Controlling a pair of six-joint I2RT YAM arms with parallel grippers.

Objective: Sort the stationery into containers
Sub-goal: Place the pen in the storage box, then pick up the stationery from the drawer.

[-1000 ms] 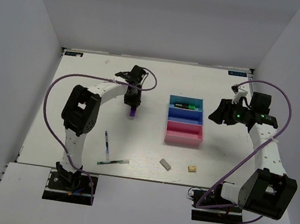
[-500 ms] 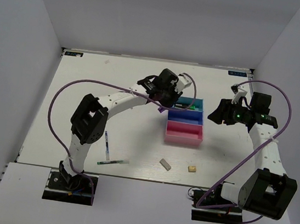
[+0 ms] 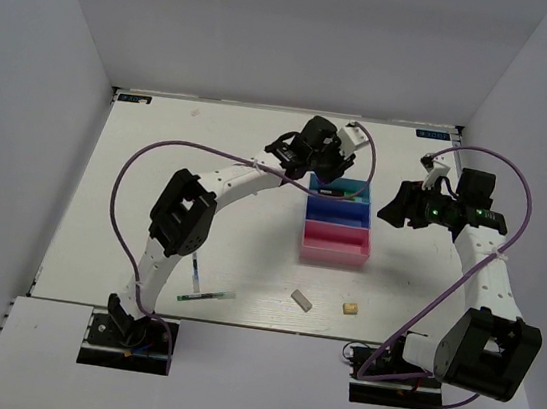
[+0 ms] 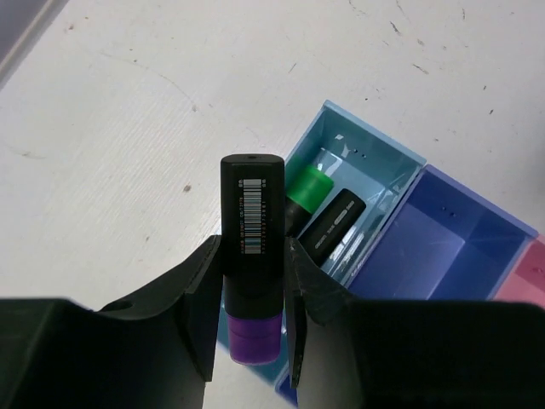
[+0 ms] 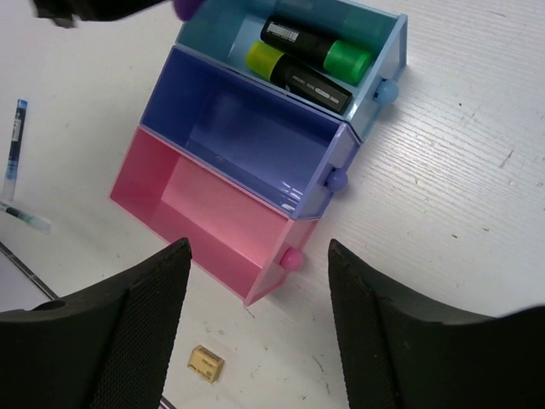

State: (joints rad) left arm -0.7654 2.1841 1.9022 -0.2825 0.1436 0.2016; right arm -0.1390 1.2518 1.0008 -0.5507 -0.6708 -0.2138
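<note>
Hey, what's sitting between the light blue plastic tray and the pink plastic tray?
The dark blue rectangular plastic tray sits there, touching both, with nothing inside it. The right wrist view shows this most clearly.

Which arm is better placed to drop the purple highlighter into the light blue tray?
Left. The left gripper holds the purple highlighter over the light blue tray's edge; the right gripper hangs open and empty, off to one side.
</note>
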